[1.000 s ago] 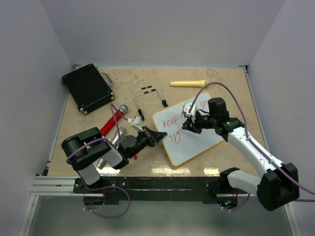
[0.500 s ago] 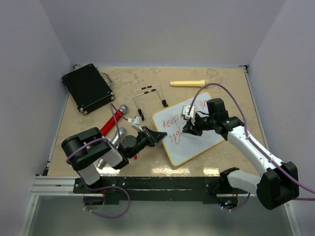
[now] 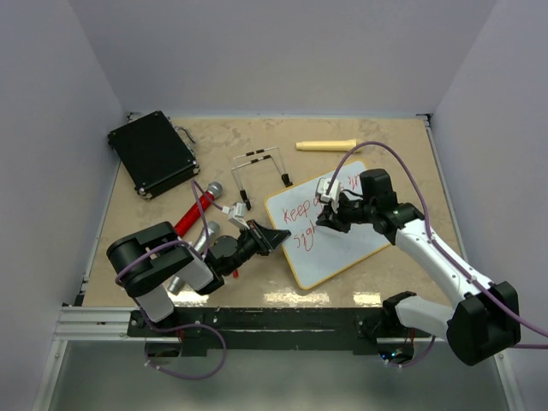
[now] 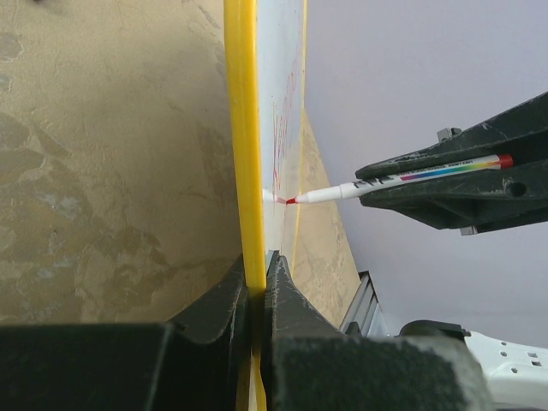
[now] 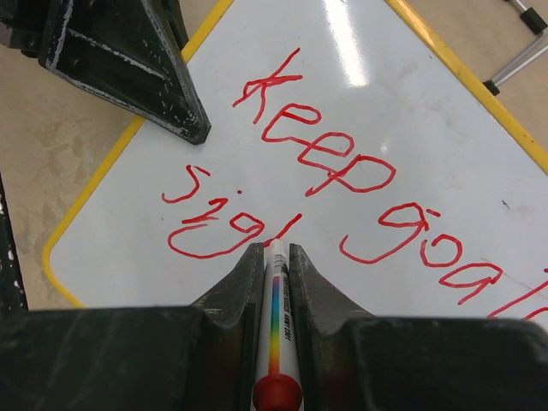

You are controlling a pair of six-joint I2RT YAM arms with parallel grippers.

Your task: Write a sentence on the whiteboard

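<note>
- The board [image 3: 342,248] lies on the tan table [image 3: 394,137], right of centre, turned at an angle; its yellow frame [image 4: 244,154] shows edge-on in the left wrist view
- The left gripper [image 3: 272,238] is clamped on the frame at the board's left edge; in its own camera the jaws pinch the yellow rim between them [image 4: 257,276]; one of its dark fingers also shows at the upper left of the right wrist view [image 5: 128,60]
- The right gripper [image 3: 330,216] hangs over the middle of the board, its fingers closed tight on a marker [image 5: 276,317] with a rainbow barrel and a red end cap
- The marker [image 4: 402,178] points down at the board; its red tip meets the white surface, as far as the left wrist view shows
- The sentence [image 5: 342,171] is in red on two lines; the top line reads "Keep goa", with further strokes running out of the right wrist view; the lower line reads "sig", with one more stroke at the marker tip
- From above, the sentence [image 3: 301,221] is partly hidden by the right gripper
- A black case [image 3: 152,154] sits at the far left corner; a red-handled microphone [image 3: 195,212] lies between the case and the left arm; both are well apart from the board
</note>
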